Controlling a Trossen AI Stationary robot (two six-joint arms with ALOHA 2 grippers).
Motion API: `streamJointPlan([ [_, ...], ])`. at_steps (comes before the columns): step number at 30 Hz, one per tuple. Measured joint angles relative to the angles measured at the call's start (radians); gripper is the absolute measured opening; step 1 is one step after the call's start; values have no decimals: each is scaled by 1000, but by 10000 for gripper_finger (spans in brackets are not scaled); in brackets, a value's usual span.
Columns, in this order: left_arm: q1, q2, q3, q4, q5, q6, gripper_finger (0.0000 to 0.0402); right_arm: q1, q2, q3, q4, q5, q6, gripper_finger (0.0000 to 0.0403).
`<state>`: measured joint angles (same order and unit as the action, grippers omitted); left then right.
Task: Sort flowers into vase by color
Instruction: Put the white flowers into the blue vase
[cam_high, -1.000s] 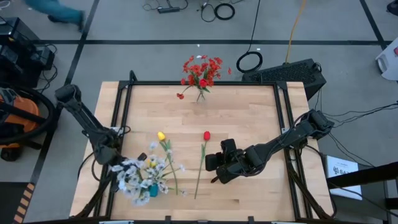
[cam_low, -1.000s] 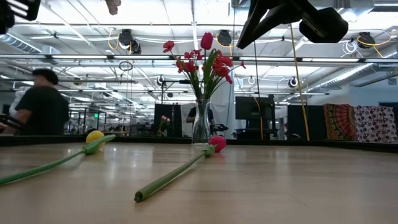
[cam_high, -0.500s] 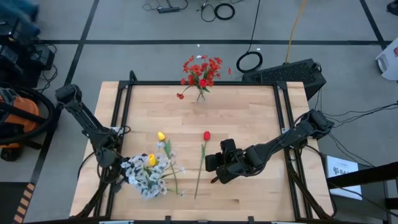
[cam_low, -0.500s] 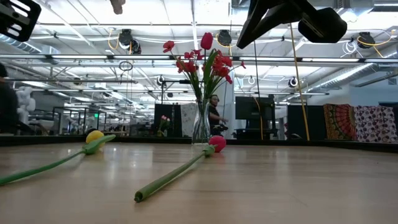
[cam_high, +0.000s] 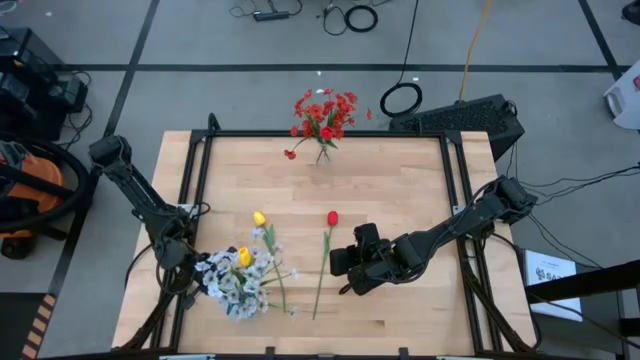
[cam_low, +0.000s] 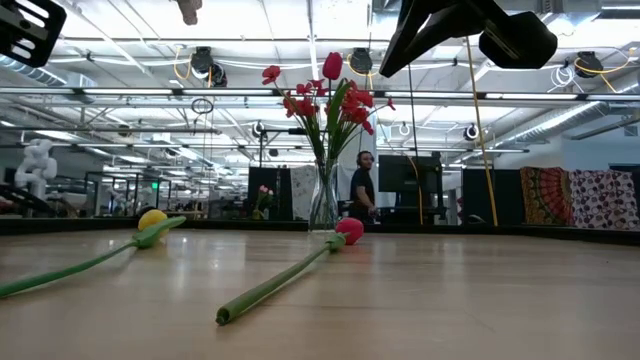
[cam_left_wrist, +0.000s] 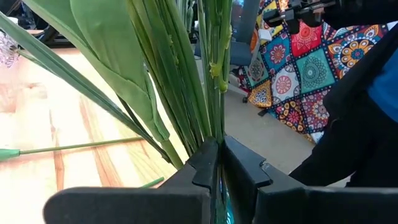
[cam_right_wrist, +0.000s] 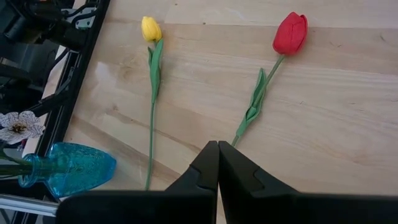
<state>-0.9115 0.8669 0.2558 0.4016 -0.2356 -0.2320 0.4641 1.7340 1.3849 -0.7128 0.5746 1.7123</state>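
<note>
My left gripper is at the table's near left, shut on a bunch of flowers: white blossoms and one yellow tulip on green stems. A blue vase shows tipped by the left rail, with stems in its neck. A yellow tulip and a red tulip lie flat on the wood. My right gripper is shut and hovers over the red tulip's stem. Red flowers stand in a clear vase at the far edge. My left gripper has the bunch's green stems pinched between its two fingers, low on the stems. The stems and leaves fan out beyond the fingertips. A bit of blue shows between the fingers; the fingers hide where exactly they meet the stems and the vase.
Black frame rails run along the table's left and right sides. Bare wood lies between the loose tulips and the clear vase. A person stands in the room beyond the far edge.
My left gripper has moved a little lower. The bunch has swung with it: the blossoms now sit closer together and farther right, and the blue vase no longer shows below them in the high view. A person has walked across the room behind.
</note>
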Motion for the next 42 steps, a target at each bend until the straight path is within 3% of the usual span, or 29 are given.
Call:
streamJointPlan([
  [9, 1, 0, 1, -69, -1, -112, 46, 0, 0, 0, 0, 0, -4, 0],
  [16, 1, 0, 1, -72, 6, -58, 100, 0, 0, 0, 0, 0, -4, 0],
  [26, 0, -14, 1, -85, 14, -16, 105, 0, 0, 0, 1, 0, -4, 0],
  [42, -40, -158, 123, -453, 24, -20, 105, 0, 0, 0, 6, 5, -4, 0],
])
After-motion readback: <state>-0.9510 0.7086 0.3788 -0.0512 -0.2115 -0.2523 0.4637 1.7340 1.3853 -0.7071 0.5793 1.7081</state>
